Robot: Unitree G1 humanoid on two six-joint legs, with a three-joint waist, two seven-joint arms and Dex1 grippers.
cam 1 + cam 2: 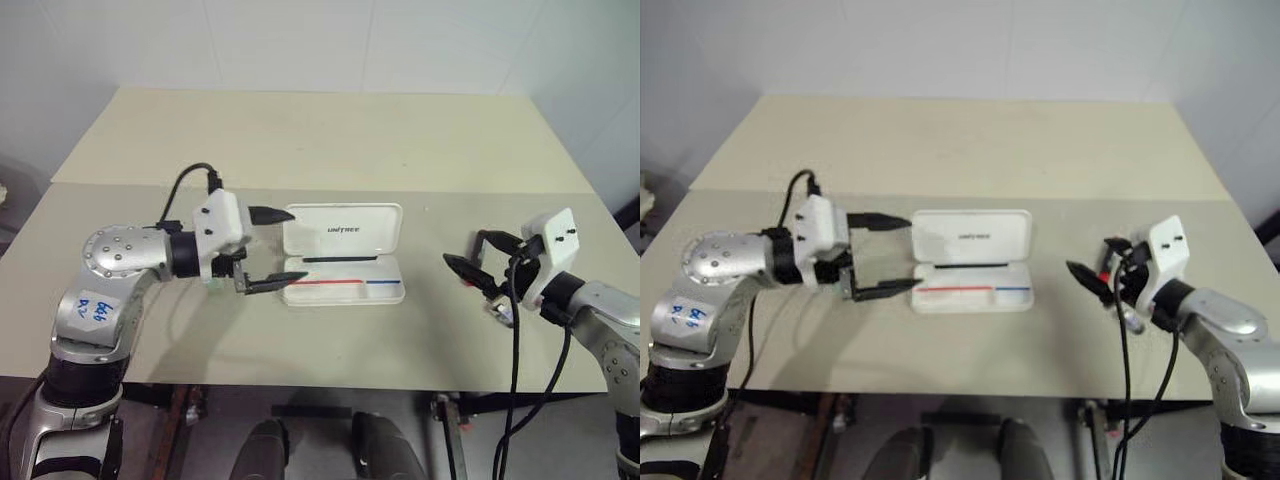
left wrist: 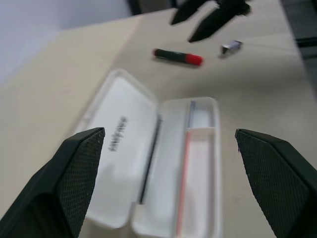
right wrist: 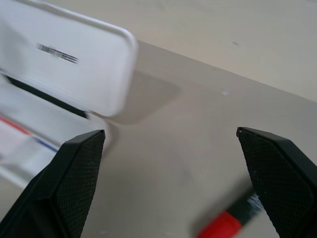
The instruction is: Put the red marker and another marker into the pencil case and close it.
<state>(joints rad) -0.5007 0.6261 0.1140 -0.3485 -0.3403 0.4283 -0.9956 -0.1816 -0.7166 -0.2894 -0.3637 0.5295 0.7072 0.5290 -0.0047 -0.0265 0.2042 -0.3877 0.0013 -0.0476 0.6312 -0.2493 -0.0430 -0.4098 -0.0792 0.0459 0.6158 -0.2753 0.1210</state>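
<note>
The white pencil case lies open in the middle of the table, lid tilted back. Inside the tray I see a red and a blue stripe and no marker. My left gripper hovers open just left of the case, one finger by the lid, the other by the tray's front. The red marker, black with a red end, lies on the table right of the case. My right gripper stands open just above it, pointing toward the case. Another marker is out of view.
A small grey-silver object lies on the table beside the red marker, under my right hand. Black cables hang from the right arm over the beige table's front edge. White walls close in behind and to the right.
</note>
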